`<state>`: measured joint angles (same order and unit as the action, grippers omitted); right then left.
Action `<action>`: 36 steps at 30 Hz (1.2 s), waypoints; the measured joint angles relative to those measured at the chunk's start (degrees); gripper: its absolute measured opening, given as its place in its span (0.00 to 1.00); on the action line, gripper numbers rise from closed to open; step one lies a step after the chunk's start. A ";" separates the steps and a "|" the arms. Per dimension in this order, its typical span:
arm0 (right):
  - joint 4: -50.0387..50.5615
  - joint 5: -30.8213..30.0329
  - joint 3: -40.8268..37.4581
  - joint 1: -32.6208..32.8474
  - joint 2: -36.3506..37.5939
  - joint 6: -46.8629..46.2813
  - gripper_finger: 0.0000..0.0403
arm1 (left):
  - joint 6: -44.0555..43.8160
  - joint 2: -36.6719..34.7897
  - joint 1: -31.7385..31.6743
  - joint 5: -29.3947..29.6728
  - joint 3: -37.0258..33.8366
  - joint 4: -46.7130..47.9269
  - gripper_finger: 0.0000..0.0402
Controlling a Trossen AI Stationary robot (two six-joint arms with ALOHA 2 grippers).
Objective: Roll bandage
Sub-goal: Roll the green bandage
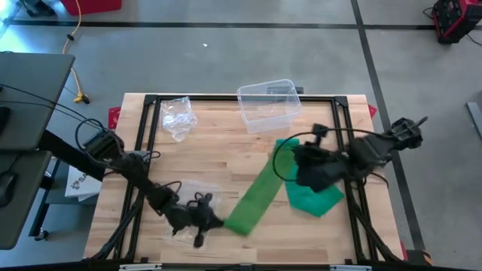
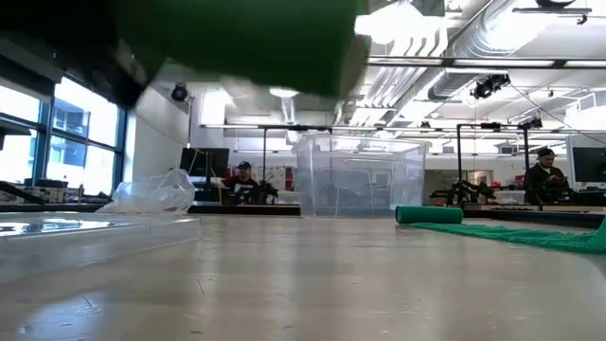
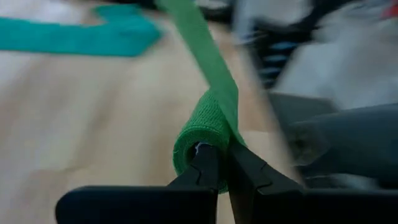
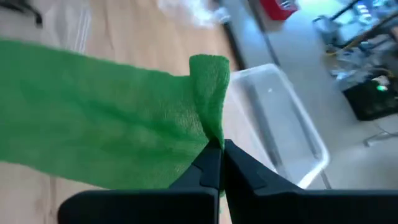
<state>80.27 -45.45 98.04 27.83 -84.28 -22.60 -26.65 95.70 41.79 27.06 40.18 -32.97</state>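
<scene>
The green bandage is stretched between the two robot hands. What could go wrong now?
The right gripper pinches only a bunched edge of the green bandage, so the cloth might slip free and go slack. The left gripper holds the small rolled end by its core; it might loosen or unroll. A teal bandage lies under the right arm and might get dragged along.

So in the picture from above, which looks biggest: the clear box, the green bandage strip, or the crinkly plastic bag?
Largest to smallest in the high view:
1. Green bandage strip, long but narrow.
2. Clear box; close to the strip, so unsure.
3. Crinkly plastic bag, clearly smallest.
</scene>
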 joint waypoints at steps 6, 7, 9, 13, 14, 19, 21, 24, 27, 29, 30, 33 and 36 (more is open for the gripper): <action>-30.10 21.44 -19.67 -10.48 2.33 20.65 0.00 | 14.86 -0.22 5.83 -2.92 4.78 -12.60 0.02; -35.58 25.12 -23.42 -11.84 2.32 21.75 0.00 | 17.89 -0.51 6.72 -1.60 5.58 -13.73 0.02; -45.26 30.90 -30.51 -13.24 1.83 22.47 0.00 | 23.64 -1.52 8.19 2.07 7.47 -14.10 0.02; -63.13 40.43 -43.18 -12.76 0.12 19.80 0.00 | 35.17 -4.58 10.42 12.06 10.36 -14.09 0.02; -67.08 42.23 -45.85 -12.07 -0.30 18.47 0.00 | 38.01 -5.48 10.65 14.67 10.94 -14.15 0.02; -86.64 43.14 -54.87 -5.65 -2.41 12.65 0.00 | 51.75 -9.68 10.17 25.06 12.42 -16.14 0.02; -93.58 42.04 -56.23 -2.83 -4.08 10.91 0.00 | 56.49 -11.03 8.62 25.99 12.42 -18.26 0.02; -98.93 39.74 -55.26 0.46 -7.49 9.53 0.00 | 59.53 -12.36 5.33 23.54 12.42 -19.83 0.02; -101.97 37.86 -51.17 3.03 -11.04 9.85 0.00 | 59.47 -12.66 2.24 19.77 12.42 -19.95 0.02; -101.98 36.83 -47.36 4.23 -13.11 10.94 0.00 | 58.37 -12.68 0.57 18.14 12.42 -19.93 0.02; -101.98 36.87 -45.50 4.77 -13.98 11.83 0.00 | 57.81 -12.67 0.08 17.87 12.42 -19.73 0.02; -101.52 36.50 -40.30 6.05 -15.29 14.81 0.00 | 56.92 -12.39 -0.71 17.65 12.42 -19.22 0.02; -94.80 32.07 -35.71 6.65 -15.23 17.28 0.00 | 56.35 -12.37 -0.35 17.14 12.42 -19.05 0.02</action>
<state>-14.53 -13.38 62.33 34.48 -99.50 -5.32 29.70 83.33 41.44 44.20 52.60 -52.02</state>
